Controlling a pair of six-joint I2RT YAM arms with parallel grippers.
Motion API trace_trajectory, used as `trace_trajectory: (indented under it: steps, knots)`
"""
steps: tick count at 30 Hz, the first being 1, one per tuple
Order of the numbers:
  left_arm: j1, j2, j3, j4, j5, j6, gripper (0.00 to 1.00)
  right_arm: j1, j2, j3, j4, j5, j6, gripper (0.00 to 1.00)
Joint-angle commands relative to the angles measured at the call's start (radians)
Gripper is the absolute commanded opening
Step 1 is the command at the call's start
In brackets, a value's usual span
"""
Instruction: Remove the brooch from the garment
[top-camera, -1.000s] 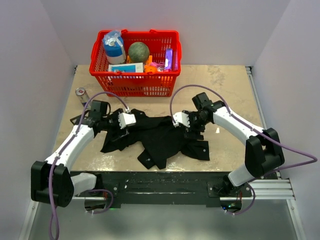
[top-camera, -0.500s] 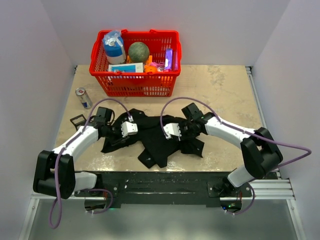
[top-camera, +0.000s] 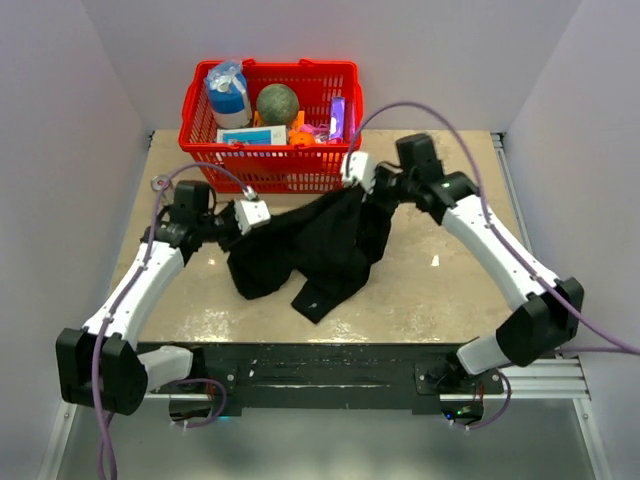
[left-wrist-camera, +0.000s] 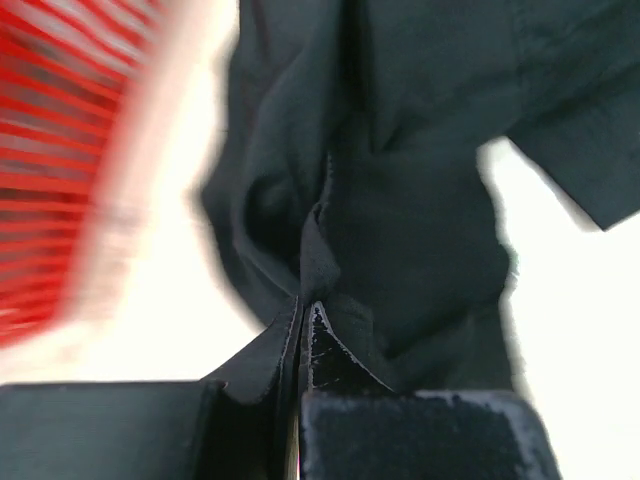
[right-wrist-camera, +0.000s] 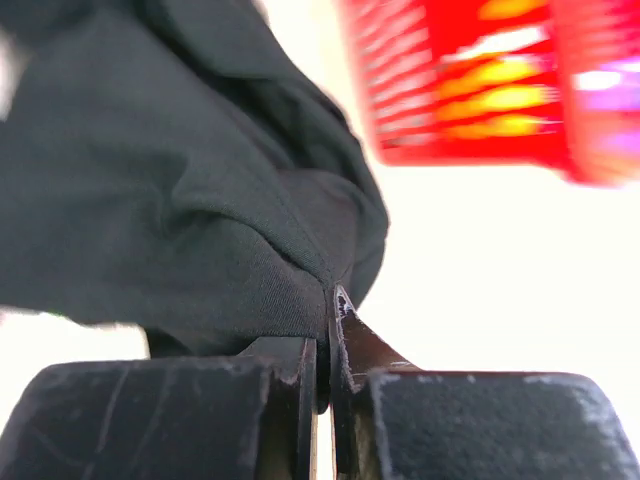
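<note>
The garment (top-camera: 310, 250), a black shirt, hangs stretched between both grippers above the table, its lower folds drooping toward the near edge. My left gripper (top-camera: 270, 216) is shut on the garment's left end. In the left wrist view the jaws (left-wrist-camera: 303, 312) pinch a fold of the black cloth (left-wrist-camera: 420, 200). My right gripper (top-camera: 352, 190) is shut on the garment's right end, just in front of the basket. The right wrist view shows the closed jaws (right-wrist-camera: 333, 300) gripping a bunched corner of cloth (right-wrist-camera: 180, 200). The brooch is likely the small pale spot on the garment's lower corner.
A red basket (top-camera: 270, 160) full of groceries stands at the back of the table, showing as a red blur in both wrist views (left-wrist-camera: 60, 150) (right-wrist-camera: 470, 90). A can (top-camera: 160, 183) stands behind the left arm. A small white scrap (top-camera: 435, 261) lies at the right.
Both grippers closed on the shirt, then rose and moved back toward the basket. The shirt went from lying crumpled on the table to hanging spread between them.
</note>
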Motion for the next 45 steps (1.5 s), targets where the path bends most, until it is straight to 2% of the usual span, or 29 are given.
trace_trajectory:
  steps: [1, 6, 11, 14, 16, 18, 20, 22, 27, 31, 34, 35, 36, 37, 38, 39, 41, 42, 45]
  knots:
    - [0.014, -0.061, 0.235, 0.092, 0.070, -0.155, 0.00, -0.124, -0.082, 0.144, -0.089, -0.110, 0.227, 0.00]
    - [0.014, 0.005, 0.517, 0.051, 0.132, -0.284, 0.00, -0.351, -0.052, 0.228, -0.107, -0.237, 0.400, 0.00]
    - [0.014, 0.017, 0.631, 0.056, 0.163, -0.319, 0.00, -0.520, 0.019, 0.239, -0.074, -0.288, 0.503, 0.00]
    - [0.011, 0.036, 0.665, 0.017, 0.192, -0.313, 0.00, -0.555, 0.072, 0.258, -0.060, -0.286, 0.538, 0.00]
    - [0.006, 0.036, 0.639, -0.003, 0.199, -0.313, 0.00, -0.559, 0.097, 0.265, -0.052, -0.277, 0.548, 0.01]
    - [0.003, 0.019, 0.585, -0.004, 0.198, -0.313, 0.00, -0.560, 0.121, 0.273, -0.049, -0.267, 0.554, 0.11]
    - [0.003, -0.001, 0.539, 0.000, 0.187, -0.313, 0.00, -0.560, 0.122, 0.267, -0.045, -0.227, 0.554, 0.35]
    - [0.003, -0.027, 0.490, -0.007, 0.170, -0.307, 0.00, -0.560, 0.102, 0.250, -0.034, -0.202, 0.548, 0.47]
    - [0.003, -0.084, 0.349, -0.105, 0.051, -0.184, 0.00, -0.560, 0.057, 0.149, -0.052, -0.176, 0.497, 0.57]
    - [0.006, -0.153, 0.199, -0.177, -0.113, -0.054, 0.00, -0.560, 0.074, 0.097, -0.109, -0.210, 0.488, 0.58]
    - [0.006, -0.176, 0.098, -0.202, -0.153, -0.021, 0.00, -0.560, 0.111, 0.054, -0.097, -0.275, 0.535, 0.60]
    - [0.006, -0.176, 0.081, -0.198, -0.159, -0.034, 0.03, -0.560, 0.123, 0.034, -0.086, -0.283, 0.552, 0.63]
    - [0.002, -0.164, 0.065, -0.178, -0.167, -0.050, 0.11, -0.559, 0.134, 0.029, -0.075, -0.299, 0.552, 0.67]
    - [-0.002, -0.158, 0.068, -0.165, -0.173, -0.073, 0.21, -0.560, 0.144, 0.031, -0.072, -0.308, 0.551, 0.68]
    - [-0.002, -0.151, 0.077, -0.153, -0.170, -0.124, 0.37, -0.560, 0.172, 0.047, -0.075, -0.306, 0.534, 0.68]
    - [-0.011, -0.148, 0.103, -0.121, -0.167, -0.148, 0.44, -0.560, 0.186, 0.063, -0.104, -0.308, 0.510, 0.69]
    - [-0.023, -0.157, 0.123, -0.083, -0.141, -0.205, 0.57, -0.559, 0.213, 0.116, -0.187, -0.340, 0.362, 0.69]
    - [-0.043, -0.180, 0.119, -0.045, -0.130, -0.213, 0.59, -0.559, 0.229, 0.121, -0.230, -0.345, 0.326, 0.69]
    - [-0.095, -0.231, 0.033, 0.000, -0.060, -0.174, 0.63, -0.553, 0.241, 0.078, -0.220, -0.310, 0.231, 0.69]
